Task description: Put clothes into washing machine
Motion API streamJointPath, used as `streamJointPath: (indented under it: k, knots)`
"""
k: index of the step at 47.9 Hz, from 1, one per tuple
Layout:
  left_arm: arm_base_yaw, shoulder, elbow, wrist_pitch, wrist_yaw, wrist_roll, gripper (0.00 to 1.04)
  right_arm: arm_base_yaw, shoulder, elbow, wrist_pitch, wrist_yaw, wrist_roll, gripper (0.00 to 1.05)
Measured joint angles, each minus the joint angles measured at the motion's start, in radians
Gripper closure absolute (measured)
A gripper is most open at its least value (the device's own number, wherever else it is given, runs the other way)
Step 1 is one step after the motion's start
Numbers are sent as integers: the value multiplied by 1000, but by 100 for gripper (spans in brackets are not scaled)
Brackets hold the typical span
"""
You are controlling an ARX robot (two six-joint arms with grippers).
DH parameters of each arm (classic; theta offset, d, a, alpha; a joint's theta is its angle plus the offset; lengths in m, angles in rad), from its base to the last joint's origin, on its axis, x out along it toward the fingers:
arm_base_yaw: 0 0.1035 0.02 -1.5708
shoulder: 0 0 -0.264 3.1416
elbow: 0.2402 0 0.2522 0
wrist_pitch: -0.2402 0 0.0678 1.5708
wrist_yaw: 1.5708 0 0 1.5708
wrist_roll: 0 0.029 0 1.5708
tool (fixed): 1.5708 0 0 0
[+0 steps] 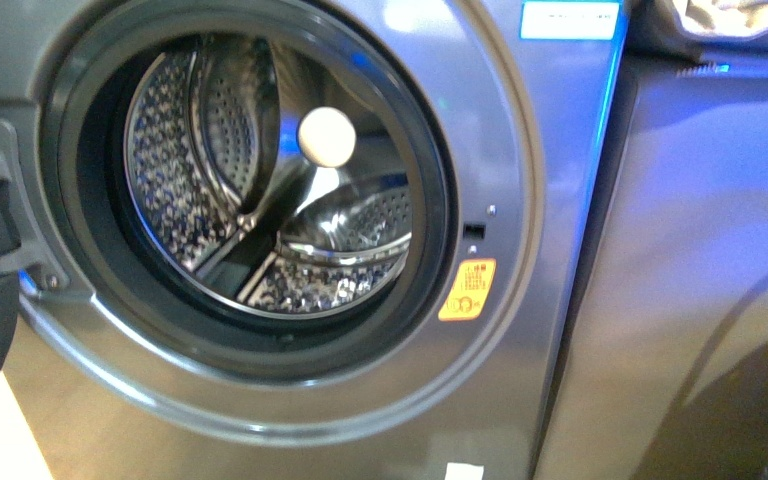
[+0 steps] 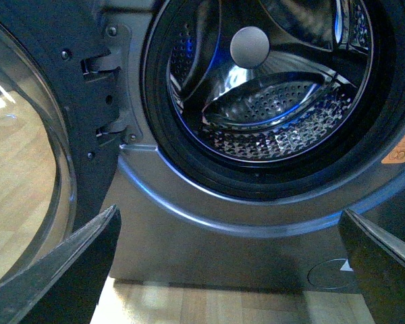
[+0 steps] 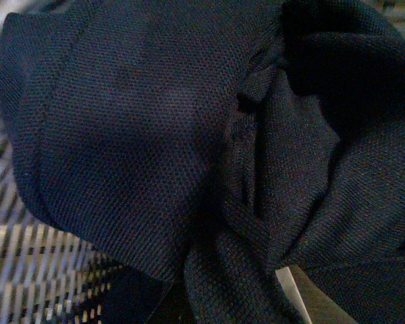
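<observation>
one door (image 2: pixel 27 169) open, cabinet (image 1: pixel 690 270) beside washing machine (image 1: pixel 520 300)

The clothes (image 3: pixel 155 135), a dark navy knit, are filling nearly the whole view, lying smooth along a seam on one side and bunching into deep folds on the other. A pale slatted surface (image 3: pixel 34 270) is showing behind them. A light grey wedge (image 3: pixel 310 297) is poking out from beneath the folds.

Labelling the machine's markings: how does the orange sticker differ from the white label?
The orange sticker is taller than wide and sits lower right of the porthole; the white label, blue-edged, is wider than tall and sits high near the front's top corner. Both are stuck on the washing machine.
</observation>
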Motion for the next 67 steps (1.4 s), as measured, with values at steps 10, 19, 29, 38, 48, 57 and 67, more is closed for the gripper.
streamJointPath:
  k: [10,19,29,38,48,57,67]
  knots:
    - [0,0,0,0,0,0,7,-10,-296,-88,5,-107,2,94]
    - [0,0,0,0,0,0,7,-14,-548,-101,5,-178,15,94]
    - [0,0,0,0,0,0,7,-25,-766,-37,21,-250,87,94]
    - [0,0,0,0,0,0,7,-14,-867,77,26,-277,154,94]
    - [0,0,0,0,0,0,7,97,-919,277,112,-270,248,94]
    - [0,0,0,0,0,0,7,278,-956,462,116,-272,318,94]
    - [0,0,0,0,0,0,7,528,-959,612,-18,-261,329,94]
